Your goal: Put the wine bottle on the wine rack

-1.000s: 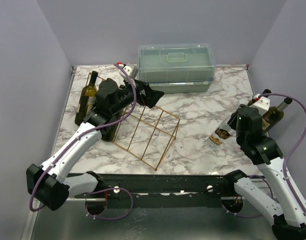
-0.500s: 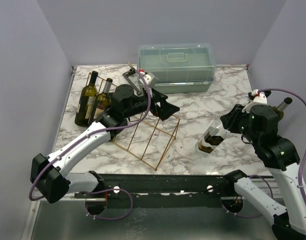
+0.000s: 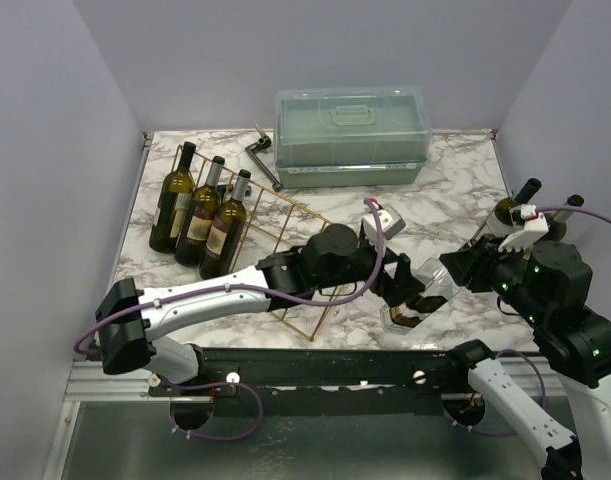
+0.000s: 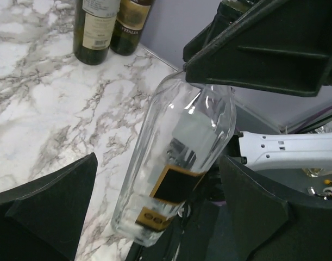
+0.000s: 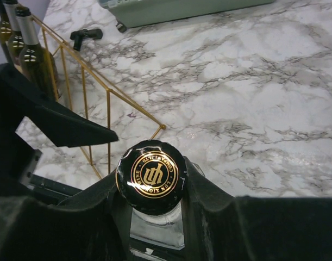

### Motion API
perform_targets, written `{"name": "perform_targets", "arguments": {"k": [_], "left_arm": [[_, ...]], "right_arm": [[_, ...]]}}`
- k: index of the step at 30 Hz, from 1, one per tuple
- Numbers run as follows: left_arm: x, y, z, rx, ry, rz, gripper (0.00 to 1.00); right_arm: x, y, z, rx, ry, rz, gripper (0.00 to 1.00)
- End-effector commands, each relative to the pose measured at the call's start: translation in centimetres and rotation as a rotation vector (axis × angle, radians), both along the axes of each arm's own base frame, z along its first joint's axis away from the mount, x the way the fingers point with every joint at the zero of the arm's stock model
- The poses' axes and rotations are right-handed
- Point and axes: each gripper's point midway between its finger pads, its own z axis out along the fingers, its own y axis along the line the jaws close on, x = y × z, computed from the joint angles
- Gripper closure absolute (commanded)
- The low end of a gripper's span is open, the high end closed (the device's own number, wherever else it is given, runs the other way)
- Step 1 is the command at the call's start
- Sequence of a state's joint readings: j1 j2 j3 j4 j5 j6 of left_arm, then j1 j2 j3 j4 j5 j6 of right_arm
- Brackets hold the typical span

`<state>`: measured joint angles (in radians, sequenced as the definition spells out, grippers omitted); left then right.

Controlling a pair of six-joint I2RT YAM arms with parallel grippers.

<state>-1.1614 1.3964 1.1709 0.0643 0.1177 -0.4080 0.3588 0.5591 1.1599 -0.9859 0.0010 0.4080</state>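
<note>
One clear glass wine bottle (image 3: 423, 297) hangs tilted between my two pincers, base low toward the table's near edge and neck rising to the right. Whether the base touches the marble I cannot tell. Its round black cap (image 5: 151, 175) carries a gold monogram ringed by gold lettering too small for me to read. On the body sit a black label with a gold border (image 4: 174, 187) and a smaller gold one below it, both too blurred to read.

My right pincer (image 5: 152, 190) is clamped on the neck just under that cap, a finger on each side. My left pincer (image 4: 157, 215) stands spread wide, its fingers (image 4: 51, 209) on either side of the lower body.

The bottle is just right of the near end of the gold thin-wire rack (image 3: 275, 235), not on it. Three dark green bottles (image 3: 199, 210) lean in the rack's far-left slots. Two more dark bottles (image 4: 95, 27) stand near the right wall, and one label reads "ITALIA". At the back is a translucent green lidded box (image 3: 351, 135) with a small black tool (image 3: 263, 160) just left of it, all on the white marble table (image 3: 425, 205).
</note>
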Motion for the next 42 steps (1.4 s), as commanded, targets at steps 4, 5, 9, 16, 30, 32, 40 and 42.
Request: {"name": "perform_targets", "arguments": {"k": [4,5,9,16,30,32,40,42], "left_arm": [[-0.6,-3.8,-1.5,0.066,0.027,0.081,0.01],[-1.0,-4.1,-1.7,0.068,0.035,0.067,0.01],[-2.4,-5.3,-1.9,0.077,0.020,0.024,0.01],[-3.0,-6.4,-2.7,0.116,-0.012,0.009,0.13],[-1.5,-4.7,-1.7,0.227,-0.097,0.109,1.00],[-1.6,-4.2,-0.9,0.219,-0.102,0.108,1.00],[-0.9,2.2,3.6,0.221,-0.129,0.232,1.00],[-0.8,4.3,5.0,0.210,-0.137,0.263,1.00]], "right_arm": [[-1.2,2.3,3.7,0.170,-0.116,0.103,0.99],[-1.3,2.3,3.8,0.173,-0.118,0.104,0.99],[-1.8,2.4,3.9,0.184,-0.127,0.113,0.99],[-2.2,2.4,4.4,0.192,-0.142,0.126,0.99],[-3.4,2.1,4.8,0.156,-0.178,0.156,0.43],[-3.6,2.0,5.3,0.154,-0.196,0.160,0.30],[-3.7,-0.6,6.8,0.088,-0.299,0.055,0.00],[-3.6,-1.2,6.7,0.079,-0.298,0.023,0.01]]}}
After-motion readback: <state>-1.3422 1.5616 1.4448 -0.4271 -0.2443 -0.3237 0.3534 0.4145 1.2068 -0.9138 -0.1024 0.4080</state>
